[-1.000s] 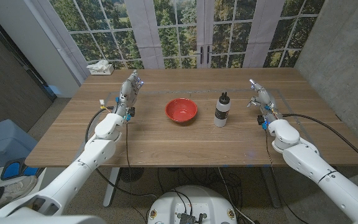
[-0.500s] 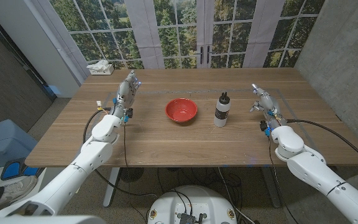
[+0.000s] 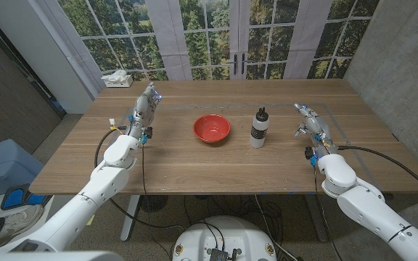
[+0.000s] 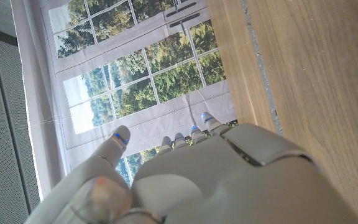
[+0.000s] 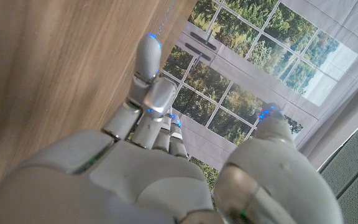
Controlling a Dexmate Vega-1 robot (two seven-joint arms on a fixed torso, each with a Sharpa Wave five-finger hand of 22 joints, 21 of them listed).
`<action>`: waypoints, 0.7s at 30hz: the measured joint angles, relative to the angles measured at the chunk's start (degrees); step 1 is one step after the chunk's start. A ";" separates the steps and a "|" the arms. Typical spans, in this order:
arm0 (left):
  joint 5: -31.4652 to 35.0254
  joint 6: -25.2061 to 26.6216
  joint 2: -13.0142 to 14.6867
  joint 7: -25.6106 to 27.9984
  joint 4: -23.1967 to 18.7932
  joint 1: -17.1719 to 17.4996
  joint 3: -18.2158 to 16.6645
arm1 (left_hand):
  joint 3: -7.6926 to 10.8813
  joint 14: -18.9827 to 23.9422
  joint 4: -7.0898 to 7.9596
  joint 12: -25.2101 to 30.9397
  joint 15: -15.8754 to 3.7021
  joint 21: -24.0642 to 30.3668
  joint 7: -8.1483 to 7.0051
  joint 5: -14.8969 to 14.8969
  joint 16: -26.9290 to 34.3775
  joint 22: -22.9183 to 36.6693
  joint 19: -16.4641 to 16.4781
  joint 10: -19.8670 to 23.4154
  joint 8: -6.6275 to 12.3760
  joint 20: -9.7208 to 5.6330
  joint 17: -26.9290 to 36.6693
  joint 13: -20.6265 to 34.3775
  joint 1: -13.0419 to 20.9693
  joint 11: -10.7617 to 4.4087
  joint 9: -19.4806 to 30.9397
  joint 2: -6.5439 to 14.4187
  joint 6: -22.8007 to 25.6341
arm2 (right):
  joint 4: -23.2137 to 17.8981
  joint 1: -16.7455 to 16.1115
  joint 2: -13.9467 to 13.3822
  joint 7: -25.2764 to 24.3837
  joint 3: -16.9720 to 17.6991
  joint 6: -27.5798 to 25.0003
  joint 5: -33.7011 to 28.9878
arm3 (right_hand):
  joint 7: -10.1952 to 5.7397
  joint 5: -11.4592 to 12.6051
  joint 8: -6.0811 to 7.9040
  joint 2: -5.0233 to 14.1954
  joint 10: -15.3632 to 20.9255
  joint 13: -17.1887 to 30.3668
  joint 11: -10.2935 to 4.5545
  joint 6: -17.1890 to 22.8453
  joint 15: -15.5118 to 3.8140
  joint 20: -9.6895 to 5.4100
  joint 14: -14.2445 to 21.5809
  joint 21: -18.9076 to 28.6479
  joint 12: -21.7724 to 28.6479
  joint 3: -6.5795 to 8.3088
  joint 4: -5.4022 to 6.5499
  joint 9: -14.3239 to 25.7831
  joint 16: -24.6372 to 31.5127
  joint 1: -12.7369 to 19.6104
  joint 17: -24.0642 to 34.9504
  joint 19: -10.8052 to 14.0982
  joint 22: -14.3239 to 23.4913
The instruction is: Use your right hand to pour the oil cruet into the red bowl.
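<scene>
**Cruet untouched, right hand waiting well off to the side**

Currently the oil cruet is standing upright on the bench, just beside the red bowl on its right. The right hand is hovering well apart from it, fingers spread and holding nothing; the left hand is likewise gripping nothing at the far side.

Reaching in sideways is risking a knock: the cruet looks tall and narrow, likely tipping easily toward the bowl. A loose grasp could let it be slipping mid-pour.

Whether the cap is sealed or how full it is, I cannot tell.
</scene>
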 measured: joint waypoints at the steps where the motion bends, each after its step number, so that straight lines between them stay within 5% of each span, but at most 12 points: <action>1: -0.01 -0.09 0.06 0.01 -0.06 0.09 -0.08 | 0.00 0.00 0.00 0.00 0.00 0.00 0.00 0.00 0.00 0.00 0.00 0.00 0.00 0.00 0.00 0.00 0.00 0.00 0.00 0.00 0.00 | -0.28 -0.30 0.16 -0.36 0.05 -0.05 -0.23 | 0.14 0.00 0.00 0.22 0.42 0.00 -0.01 0.42 -0.04 -0.12 0.49 0.20 0.00 0.00 0.00 0.00 0.00 0.22 0.00 0.52 -0.01; 21: -0.35 -1.43 0.56 -0.34 -1.16 1.62 -1.07 | 0.00 0.00 0.00 0.40 0.00 -0.39 0.01 0.00 0.00 0.00 0.00 0.00 0.00 0.00 0.14 0.00 0.00 0.00 0.00 0.00 0.00 | -5.44 -5.22 1.88 -3.11 0.44 -1.98 -2.48 | 0.22 -0.34 -0.45 1.03 0.62 -0.01 0.01 0.50 0.06 -0.72 4.03 3.80 -0.29 0.96 -0.16 -0.01 0.00 3.79 -0.01 1.54 3.52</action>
